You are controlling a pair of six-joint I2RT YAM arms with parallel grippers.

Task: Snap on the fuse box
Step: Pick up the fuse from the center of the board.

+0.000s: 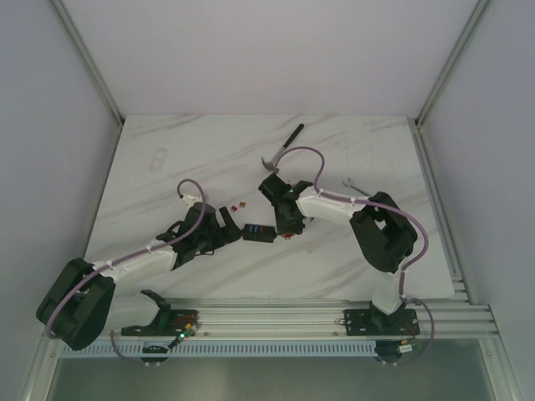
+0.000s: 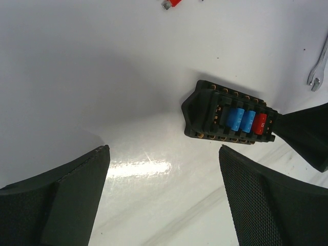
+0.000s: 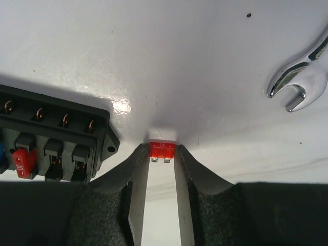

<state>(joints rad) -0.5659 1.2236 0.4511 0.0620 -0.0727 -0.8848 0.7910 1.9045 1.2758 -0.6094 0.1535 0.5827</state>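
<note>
Okay, fuse box lies flat on the marble tabletop, approx. centre, between the two arms. Its sockets face up, w/ two blue fuses and one red seated in a row. Left pincer sits at the box's 9 o'clock, jaws spread wide and holding nothing, box just beyond the tips in the left wrist view. Right pincer is at the box's 3 o'clock, low over the tabletop, tips pinched narrow on a small red fuse w/ its blades pointing back toward the cam. That fuse is just beside the box's corner, not touching it. Wrench lies at 2 o'clock of the box, well apart. Hammer at 12 o'clock, farther back. Couple of loose fuses at 11 o'clock, near the box.
</note>
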